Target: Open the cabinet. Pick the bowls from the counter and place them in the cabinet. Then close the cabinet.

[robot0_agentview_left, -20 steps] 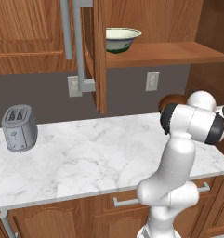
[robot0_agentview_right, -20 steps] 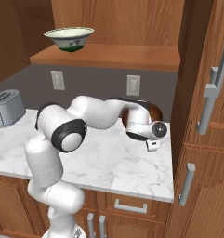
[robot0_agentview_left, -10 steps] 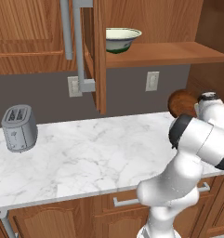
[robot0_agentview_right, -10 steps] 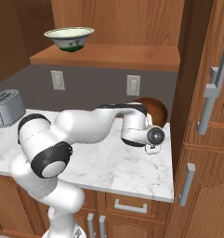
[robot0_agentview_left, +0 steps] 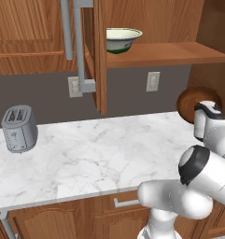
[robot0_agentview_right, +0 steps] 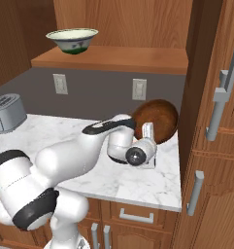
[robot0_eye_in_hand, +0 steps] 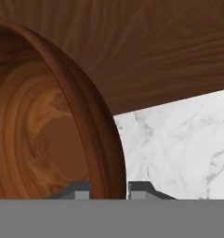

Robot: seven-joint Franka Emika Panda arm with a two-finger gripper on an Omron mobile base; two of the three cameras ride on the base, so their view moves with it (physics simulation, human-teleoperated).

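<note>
My gripper [robot0_eye_in_hand: 108, 190] is shut on the rim of the dark brown bowl [robot0_eye_in_hand: 48, 130], one finger inside it and one outside. The brown bowl [robot0_agentview_right: 157, 119] hangs tilted on edge just above the right end of the marble counter [robot0_agentview_right: 138, 180], close to the back wall. From the left it shows as the brown bowl [robot0_agentview_left: 195, 102] behind my hand, with the gripper [robot0_agentview_left: 202, 109] at its rim. The cream bowl [robot0_agentview_left: 123, 39] [robot0_agentview_right: 72, 40] sits upright on the shelf [robot0_agentview_left: 179, 51] of the cabinet, whose left door [robot0_agentview_left: 100, 56] stands open.
A grey toaster [robot0_agentview_left: 19, 128] [robot0_agentview_right: 7, 113] stands at the counter's left end. A tall wooden panel with grey bar handles [robot0_agentview_right: 225, 92] rises right beside the bowl. Two wall outlets [robot0_agentview_right: 139, 89] are on the backsplash. Drawers lie under the counter edge [robot0_agentview_left: 123, 201].
The arm has folded, its elbow swinging down and forward. The held brown bowl has shifted a little to the right toward the corner, still in the gripper. The cream bowl has not moved.
</note>
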